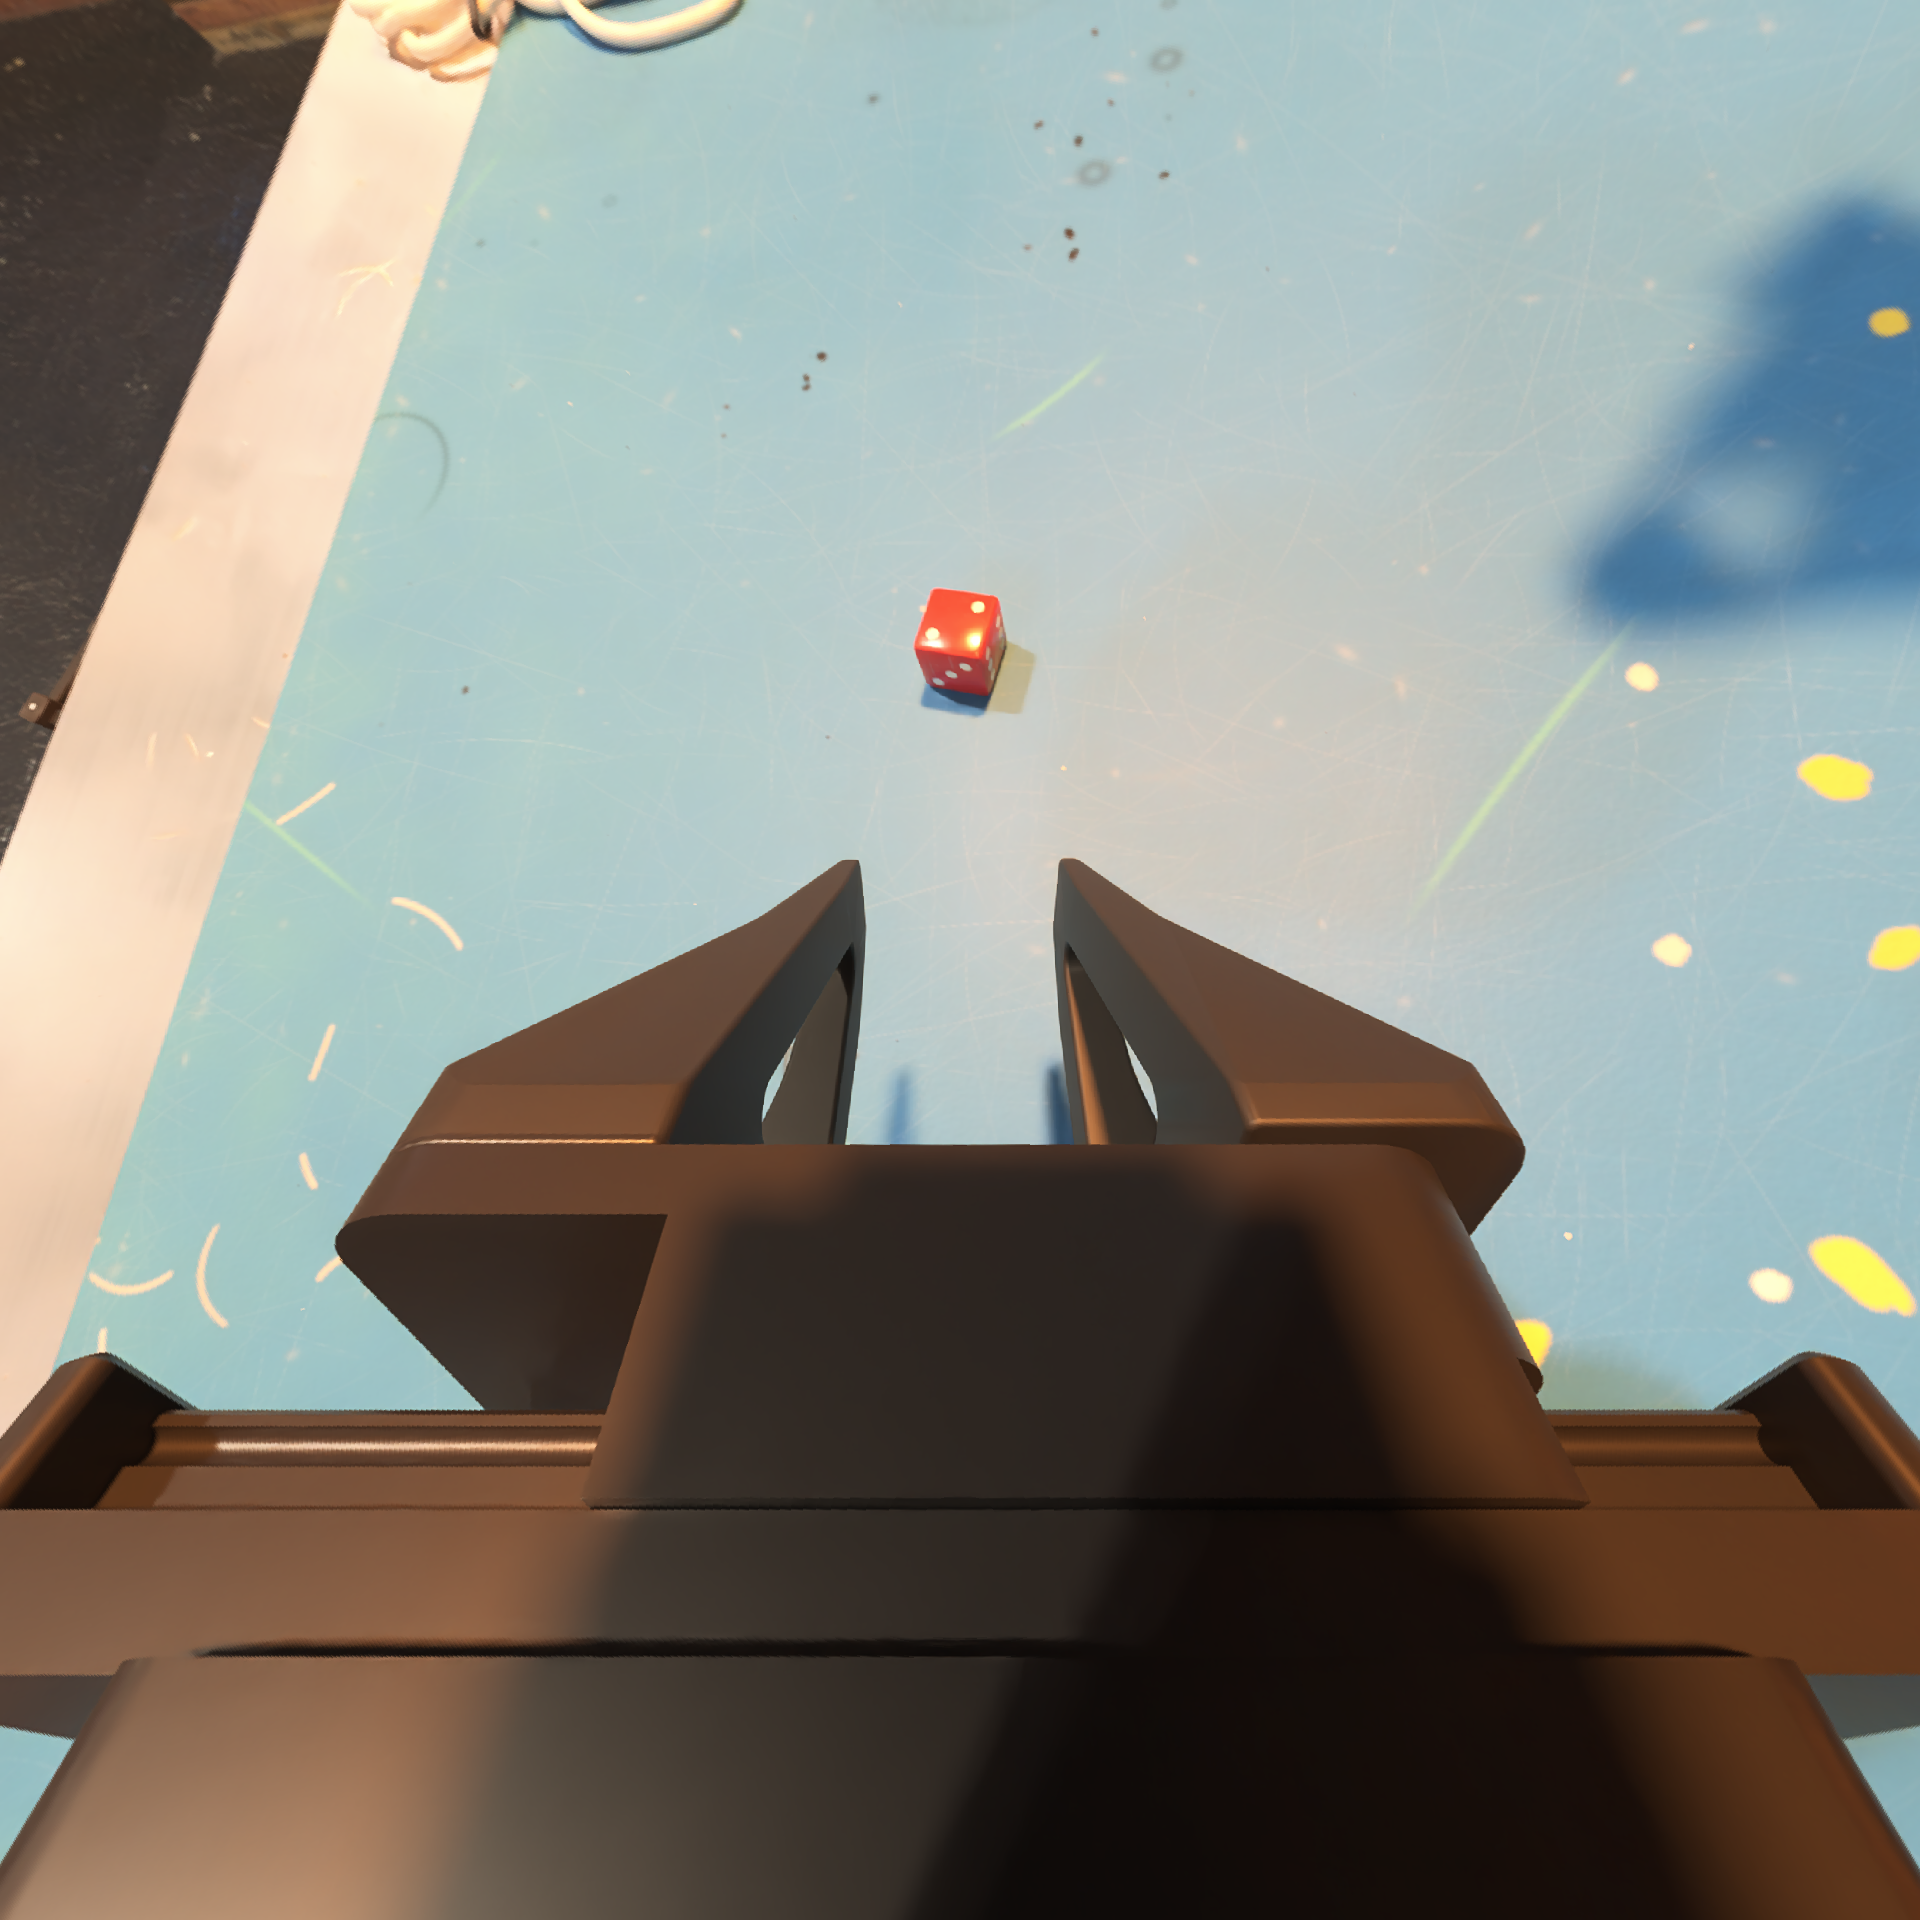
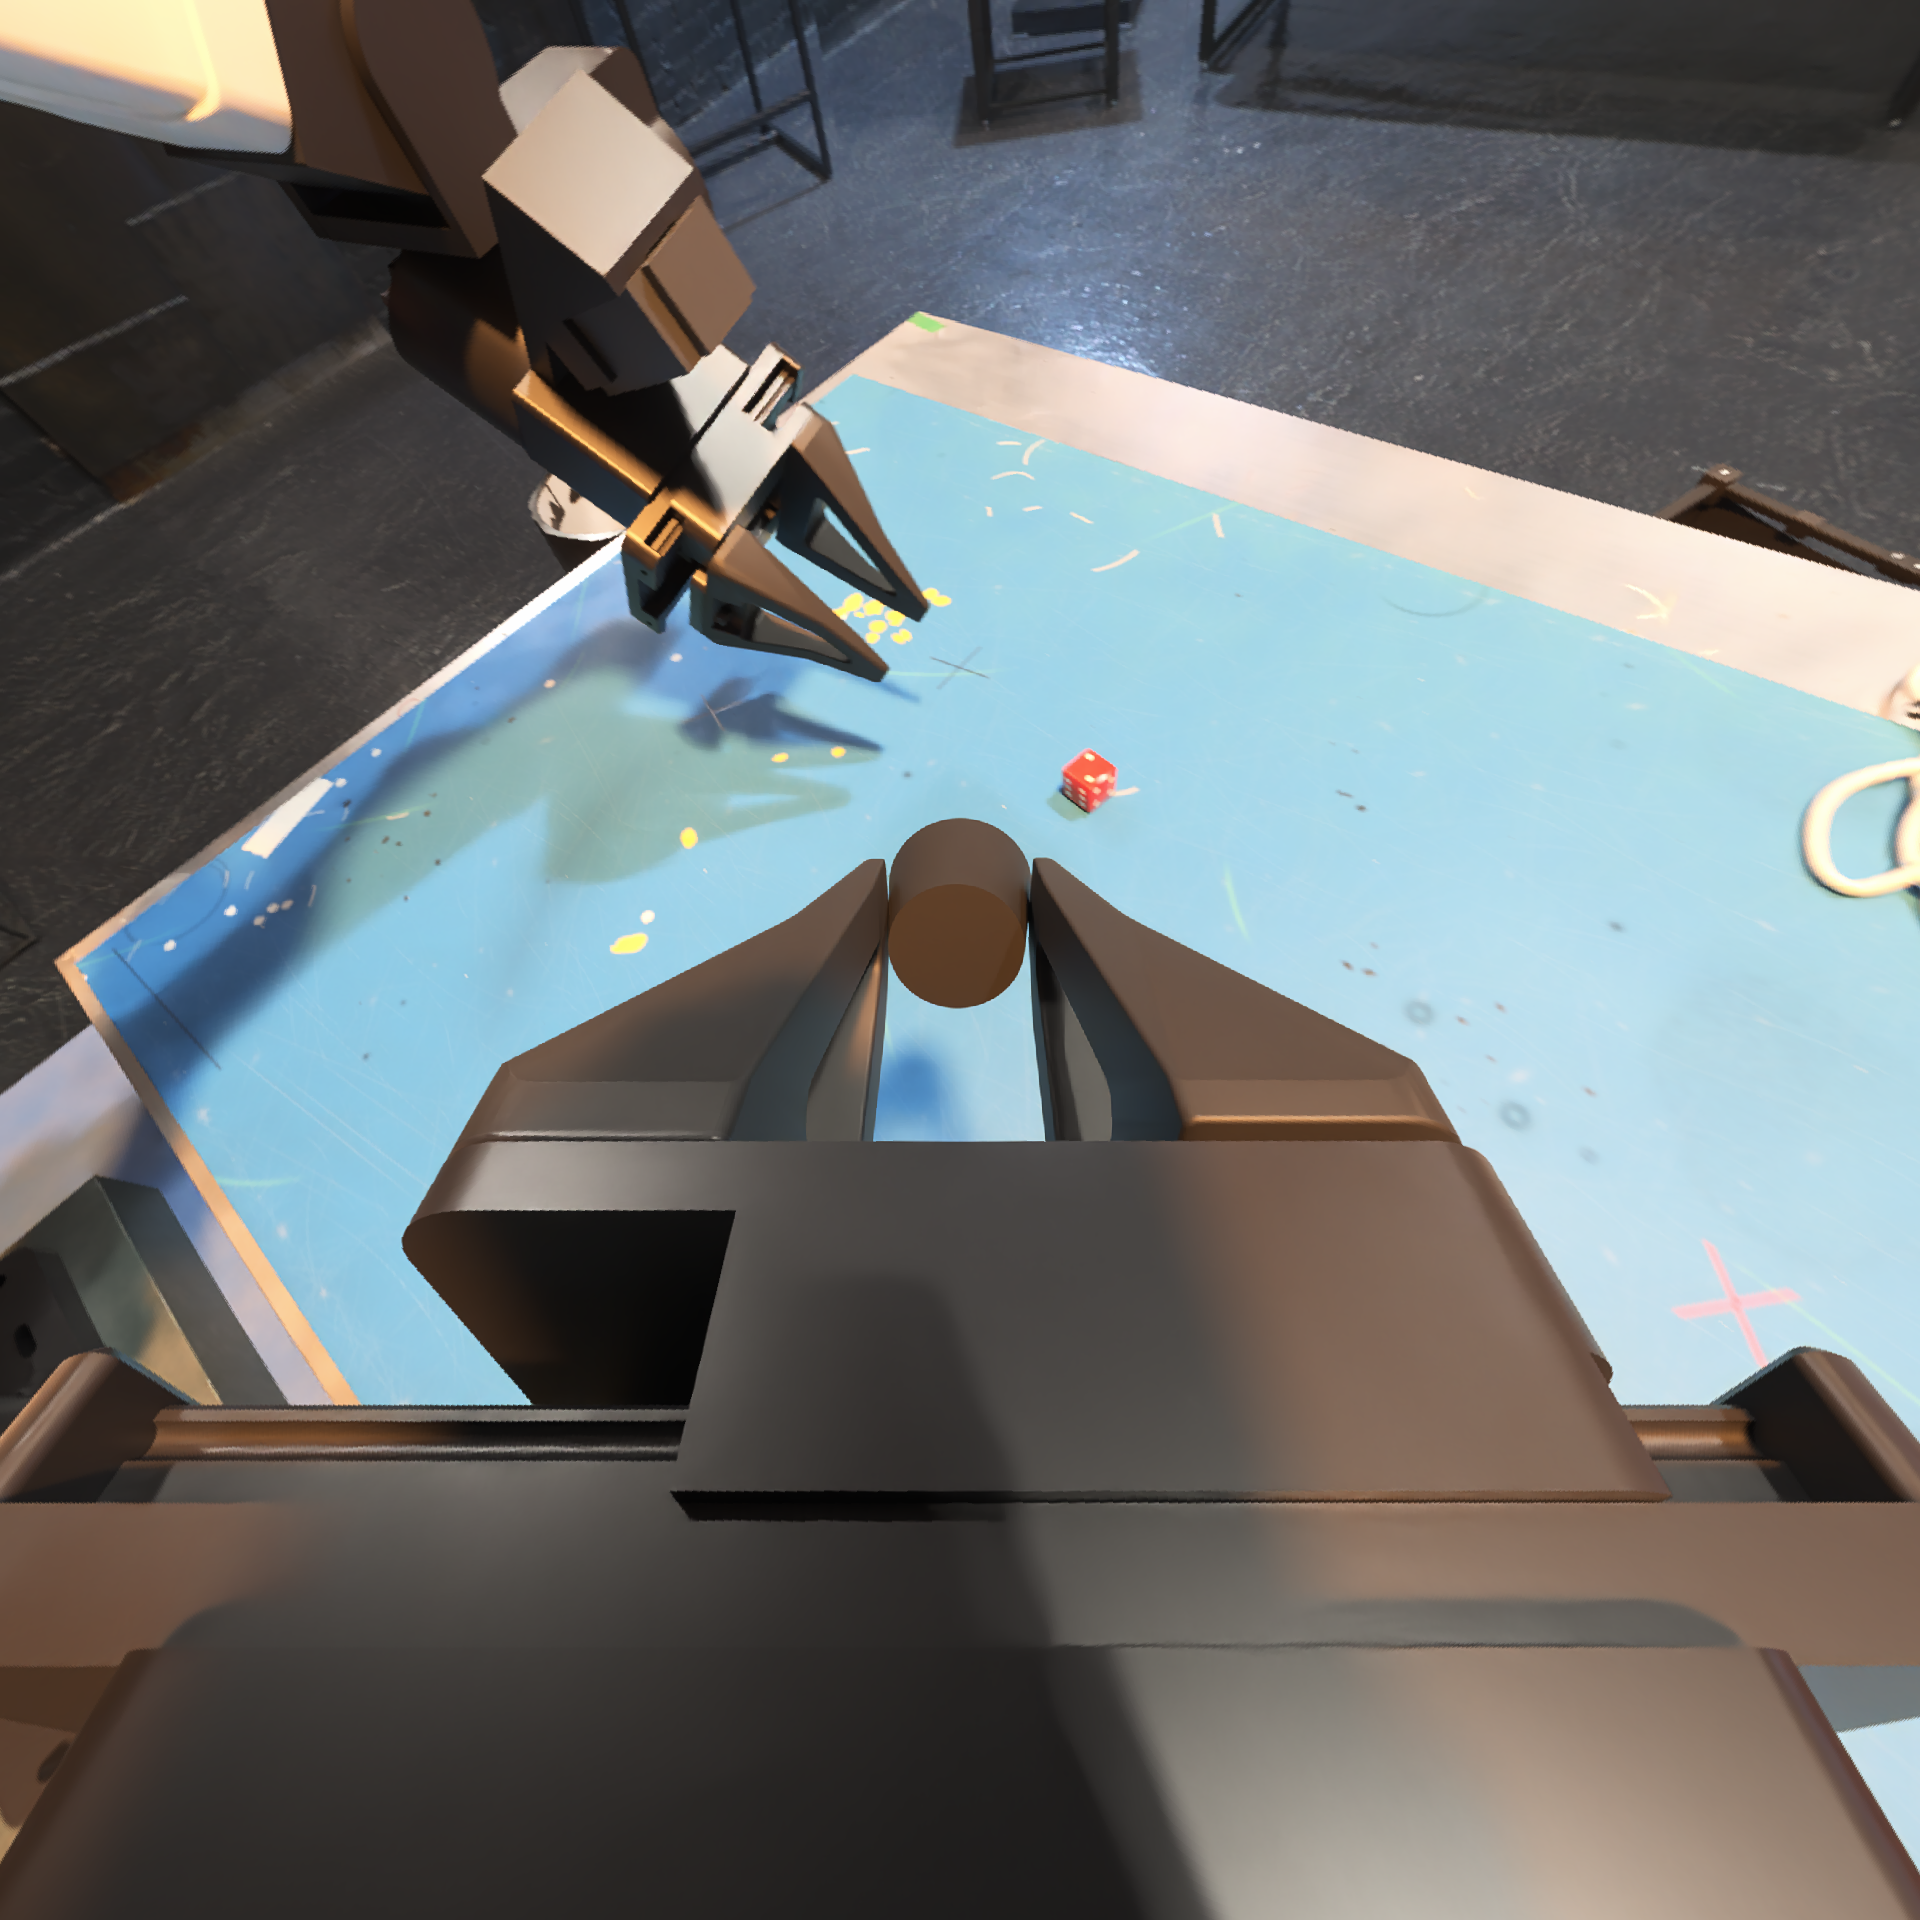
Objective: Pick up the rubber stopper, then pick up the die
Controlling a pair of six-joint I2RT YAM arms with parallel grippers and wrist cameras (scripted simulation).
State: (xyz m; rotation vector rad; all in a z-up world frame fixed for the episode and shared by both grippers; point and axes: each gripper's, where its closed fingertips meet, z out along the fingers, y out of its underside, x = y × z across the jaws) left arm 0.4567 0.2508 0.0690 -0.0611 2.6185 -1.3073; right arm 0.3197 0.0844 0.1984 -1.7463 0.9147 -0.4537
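Observation:
A small red die (image 1: 960, 649) with white pips sits on the blue table mat, straight ahead of my left gripper (image 1: 959, 864), which is open and empty and well short of it. My right gripper (image 2: 958, 864) is shut on a brown cylindrical rubber stopper (image 2: 956, 920) and holds it above the mat. The die (image 2: 1088, 779) also shows in the right wrist view, beyond and a little right of the stopper. The left gripper (image 2: 906, 639) shows there too, hovering above the mat at the upper left with its fingers apart.
The blue mat (image 1: 1247, 520) has a pale border (image 1: 208, 520) along its edge, with dark floor beyond. A white rope (image 2: 1860, 831) lies at the right edge of the right wrist view and also shows in the left wrist view (image 1: 499, 31). Yellow spots (image 2: 878, 615) mark the mat.

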